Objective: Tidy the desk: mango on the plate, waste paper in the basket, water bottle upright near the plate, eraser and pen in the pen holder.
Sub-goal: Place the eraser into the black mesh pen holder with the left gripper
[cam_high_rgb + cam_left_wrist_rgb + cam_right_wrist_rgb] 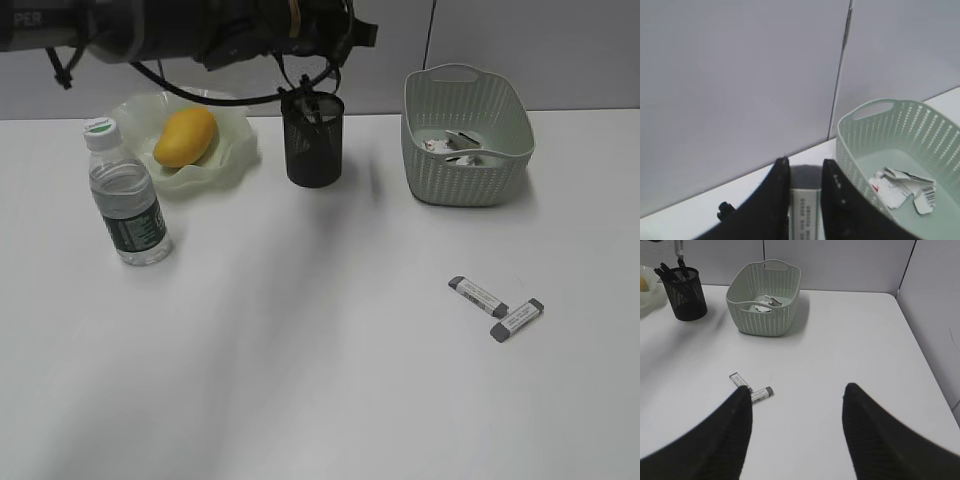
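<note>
Two erasers [495,308] lie mid-desk [300,380] on open white; left end effector [806,200] grips an eraser, right end effector [796,410] gapes.

Pale green woven-pattern basket [468,150]

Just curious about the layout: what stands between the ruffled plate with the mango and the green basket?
The black mesh pen holder stands between the plate and the basket, nearer the plate. The exterior view shows it best; otherwise only bare white desk.

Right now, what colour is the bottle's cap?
White, on the bottle; the cap shows best in the exterior view.
</note>
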Controlling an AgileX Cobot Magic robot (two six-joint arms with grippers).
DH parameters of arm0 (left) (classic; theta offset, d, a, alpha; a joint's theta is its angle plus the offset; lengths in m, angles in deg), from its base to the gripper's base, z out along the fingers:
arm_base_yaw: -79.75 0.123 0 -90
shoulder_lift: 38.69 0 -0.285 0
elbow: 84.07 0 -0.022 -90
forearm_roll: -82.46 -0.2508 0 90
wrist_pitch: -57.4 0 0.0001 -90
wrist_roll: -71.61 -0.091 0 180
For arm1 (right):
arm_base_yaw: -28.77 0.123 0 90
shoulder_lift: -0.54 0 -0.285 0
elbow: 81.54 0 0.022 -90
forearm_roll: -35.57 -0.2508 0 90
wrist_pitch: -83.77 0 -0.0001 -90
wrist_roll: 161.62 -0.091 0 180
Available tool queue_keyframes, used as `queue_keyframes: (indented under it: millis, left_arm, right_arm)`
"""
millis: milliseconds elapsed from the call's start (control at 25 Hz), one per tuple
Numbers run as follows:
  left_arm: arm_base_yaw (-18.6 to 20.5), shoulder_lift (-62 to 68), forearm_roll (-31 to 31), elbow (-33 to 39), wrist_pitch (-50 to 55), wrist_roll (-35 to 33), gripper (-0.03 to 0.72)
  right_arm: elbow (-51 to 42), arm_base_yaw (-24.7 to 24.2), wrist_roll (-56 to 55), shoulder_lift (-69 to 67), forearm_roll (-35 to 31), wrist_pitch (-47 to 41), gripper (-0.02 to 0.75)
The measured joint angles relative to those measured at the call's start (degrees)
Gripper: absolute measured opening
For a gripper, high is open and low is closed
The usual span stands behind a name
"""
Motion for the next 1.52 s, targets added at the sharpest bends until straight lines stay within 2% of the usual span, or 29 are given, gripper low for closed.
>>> queue_keyframes:
  millis: [920,1000,1080,1200,1320,1520]
  left_arm:
    - [1.7,6.0,-2.3,0.2,-1.9,0.0,0.152]
    - [1.7,6.0,-2.3,0.2,-2.1,0.0,0.208]
    - [1.7,6.0,-2.3,0.2,-2.3,0.0,0.333]
    - [1.7,5.8,-2.3,0.2,-2.8,0.0,0.468]
    - [1.8,4.8,-2.3,0.2,-2.8,0.0,0.507]
    - [1.8,0.1,-2.3,0.2,1.4,0.0,0.518]
  right_arm:
    - [0.0,0.0,0.0,0.0,0.0,0.0,0.452]
    - [0.0,0.0,0.0,0.0,0.0,0.0,0.452]
    - [0.0,0.0,0.0,0.0,0.0,0.0,0.452]
    - [0.0,0.0,0.0,0.0,0.0,0.0,0.451]
    - [0.0,0.0,0.0,0.0,0.0,0.0,0.448]
    - [0.0,0.0,0.0,0.0,0.0,0.0,0.449]
